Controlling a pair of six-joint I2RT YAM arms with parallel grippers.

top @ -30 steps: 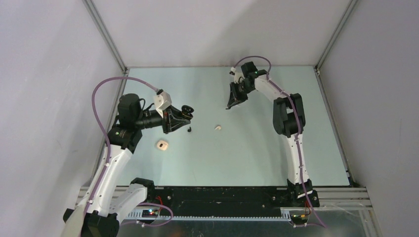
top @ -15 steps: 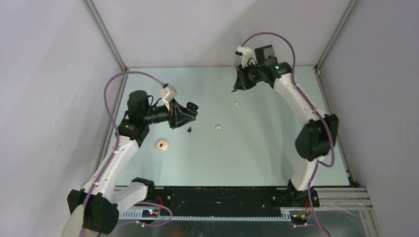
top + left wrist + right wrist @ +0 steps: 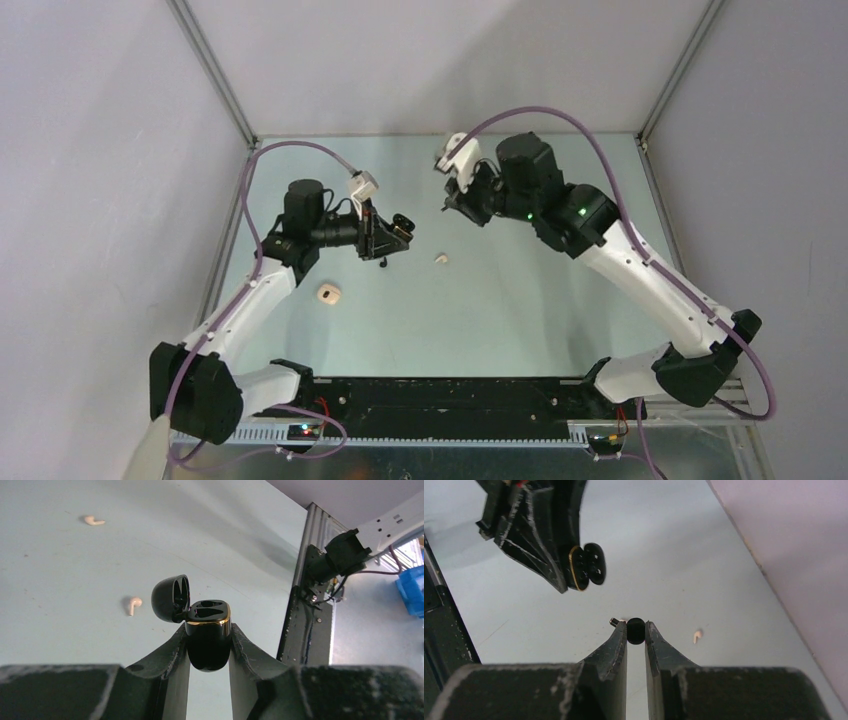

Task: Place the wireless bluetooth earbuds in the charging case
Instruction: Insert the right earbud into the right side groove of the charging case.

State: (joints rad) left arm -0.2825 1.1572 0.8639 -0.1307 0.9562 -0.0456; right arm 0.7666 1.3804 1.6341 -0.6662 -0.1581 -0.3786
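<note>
black case (image 3: pixel 209 647): lid open, clamped firmly in left gripper (image 3: pixel 208 626), left of worktop (image 3: pixel 500 300) middle
black earbud (image 3: pixel 635 631): pinched in closed right gripper (image 3: pixel 636 623), just behind worktop middle
beige earbud (image 3: pixel 132 604): loose at worktop middle

Only a narrow gap is free between the left gripper (image 3: pixel 398 228), clamping the open black case (image 3: pixel 207 635), and the right gripper (image 3: pixel 450 205), pinching a black earbud (image 3: pixel 635 630). At its 6 o'clock a pale earbud (image 3: pixel 441 258) lies on the surface (image 3: pixel 520 300); a beige case (image 3: pixel 328 293) at 8 o'clock.
</note>
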